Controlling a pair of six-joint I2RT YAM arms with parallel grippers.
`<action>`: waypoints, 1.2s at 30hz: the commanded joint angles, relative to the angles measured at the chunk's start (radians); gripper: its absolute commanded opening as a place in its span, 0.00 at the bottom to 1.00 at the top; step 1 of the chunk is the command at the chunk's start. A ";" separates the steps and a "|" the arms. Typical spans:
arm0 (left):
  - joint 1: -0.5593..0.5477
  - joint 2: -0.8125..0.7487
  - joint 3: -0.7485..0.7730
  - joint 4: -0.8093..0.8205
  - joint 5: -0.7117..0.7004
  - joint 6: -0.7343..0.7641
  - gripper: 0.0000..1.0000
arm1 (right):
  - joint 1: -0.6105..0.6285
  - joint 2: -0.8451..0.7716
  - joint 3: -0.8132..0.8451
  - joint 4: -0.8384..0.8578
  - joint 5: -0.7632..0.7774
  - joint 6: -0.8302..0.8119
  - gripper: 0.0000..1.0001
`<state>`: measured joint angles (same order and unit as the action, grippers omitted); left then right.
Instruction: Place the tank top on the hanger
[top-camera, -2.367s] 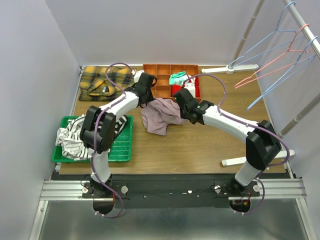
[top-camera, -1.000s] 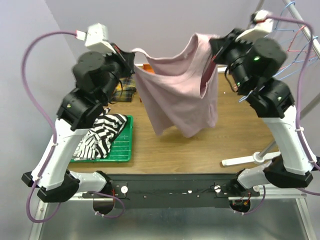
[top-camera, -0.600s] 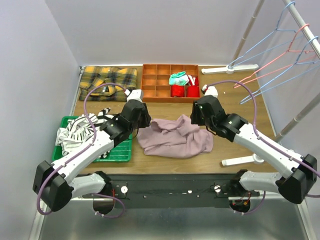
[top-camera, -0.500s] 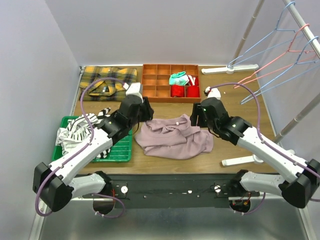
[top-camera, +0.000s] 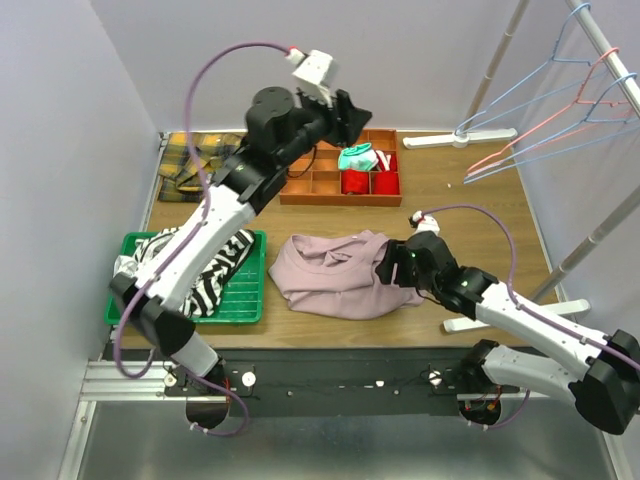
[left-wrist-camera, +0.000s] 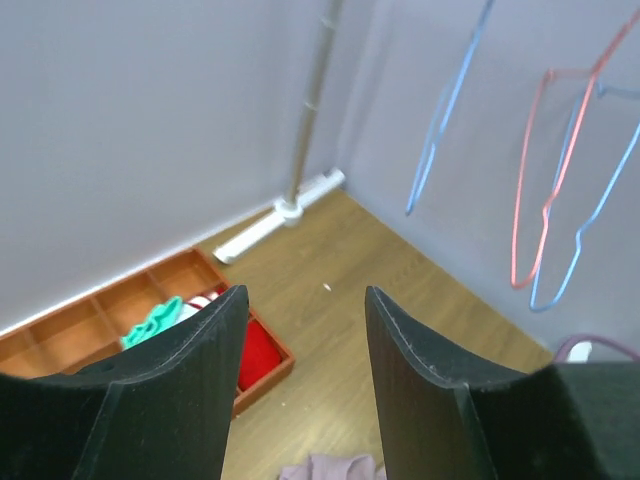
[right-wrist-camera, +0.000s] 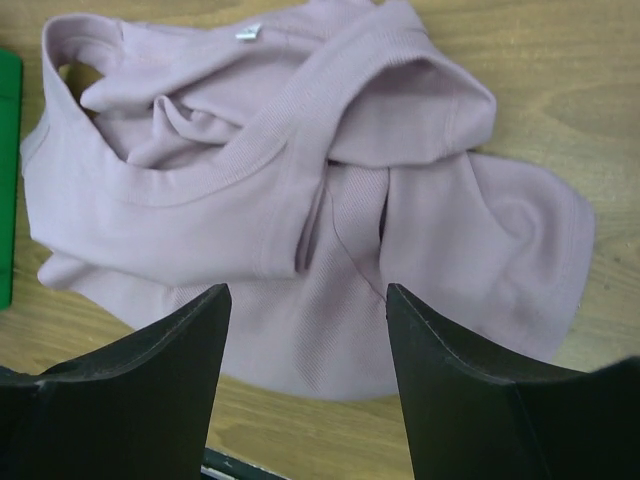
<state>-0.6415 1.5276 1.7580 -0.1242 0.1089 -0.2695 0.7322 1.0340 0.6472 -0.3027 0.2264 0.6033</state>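
The mauve-pink tank top (top-camera: 335, 275) lies crumpled on the wooden table; in the right wrist view the tank top (right-wrist-camera: 300, 170) fills the frame. My right gripper (top-camera: 386, 268) hovers open at its right edge; the right gripper (right-wrist-camera: 305, 292) holds nothing. My left gripper (top-camera: 357, 108) is raised high above the back of the table, pointing right, and the left gripper (left-wrist-camera: 305, 292) is open and empty. A light-blue hanger (top-camera: 520, 85) hangs on the rail at the right, and that hanger (left-wrist-camera: 450, 110) also shows against the wall in the left wrist view.
A pink hanger (top-camera: 545, 125) and another blue hanger (top-camera: 565, 150) hang on the same rail. An orange compartment tray (top-camera: 315, 180) stands at the back, yellow plaid cloth (top-camera: 190, 160) at back left. A green tray (top-camera: 245, 295) holds a striped garment (top-camera: 170, 275). The rack's white foot (top-camera: 480, 320) lies front right.
The tank top, held up between both grippers a second ago, now lies on the table and both grippers have opened. My left arm has swung up toward the back; the right moved nearer.
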 joint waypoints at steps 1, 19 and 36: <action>-0.017 0.146 0.081 -0.003 0.270 0.058 0.57 | 0.009 -0.054 -0.078 0.083 -0.004 0.035 0.71; -0.345 0.331 0.310 -0.069 0.256 0.202 0.49 | 0.007 0.087 -0.225 0.231 0.008 0.075 0.72; -0.403 0.606 0.610 -0.118 0.221 0.230 0.44 | 0.007 0.090 -0.235 0.223 -0.013 0.098 0.71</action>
<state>-1.0351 2.1078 2.3035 -0.2493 0.3485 -0.0509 0.7338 1.1419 0.4240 -0.0864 0.2173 0.6823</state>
